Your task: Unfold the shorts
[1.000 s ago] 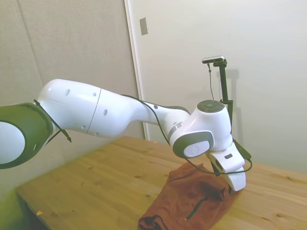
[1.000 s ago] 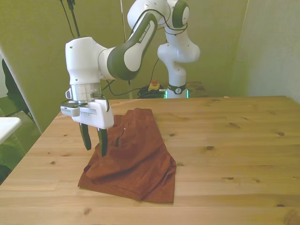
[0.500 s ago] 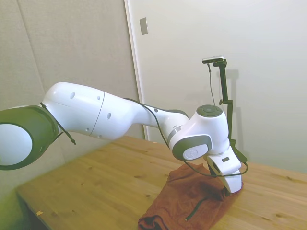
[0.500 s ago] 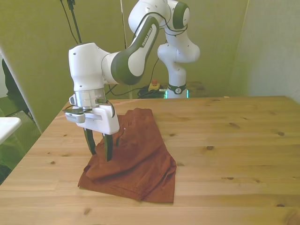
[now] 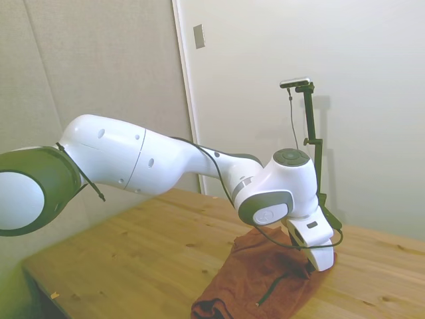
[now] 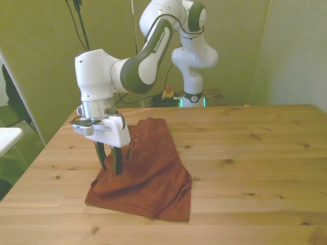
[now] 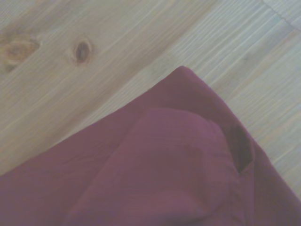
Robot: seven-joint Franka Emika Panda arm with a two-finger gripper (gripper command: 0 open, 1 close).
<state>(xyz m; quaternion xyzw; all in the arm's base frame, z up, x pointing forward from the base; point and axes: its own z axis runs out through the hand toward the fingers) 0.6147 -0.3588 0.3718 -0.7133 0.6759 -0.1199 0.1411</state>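
The rust-brown shorts (image 6: 150, 171) lie folded and rumpled on the wooden table (image 6: 245, 153), toward the front view's left. A dark cord (image 6: 130, 148) runs across their upper layer. My gripper (image 6: 111, 167) is open, its two dark fingers pointing down over the shorts' edge on the front view's left, at or just above the cloth. In the side view the shorts (image 5: 259, 282) lie under the white hand, and the gripper (image 5: 311, 266) is mostly hidden behind it. The wrist view shows a folded corner of the shorts (image 7: 164, 160) on bare wood.
A white object (image 6: 7, 137) stands off the table at the front view's left. Bare wood (image 5: 146, 252) stretches around the shorts on all sides. The table's near edge is out of sight below the cloth in the front view.
The gripper has moved a little toward the front view's right and lower, closer to the shorts' edge. The fingers stay open and the shorts lie as before.
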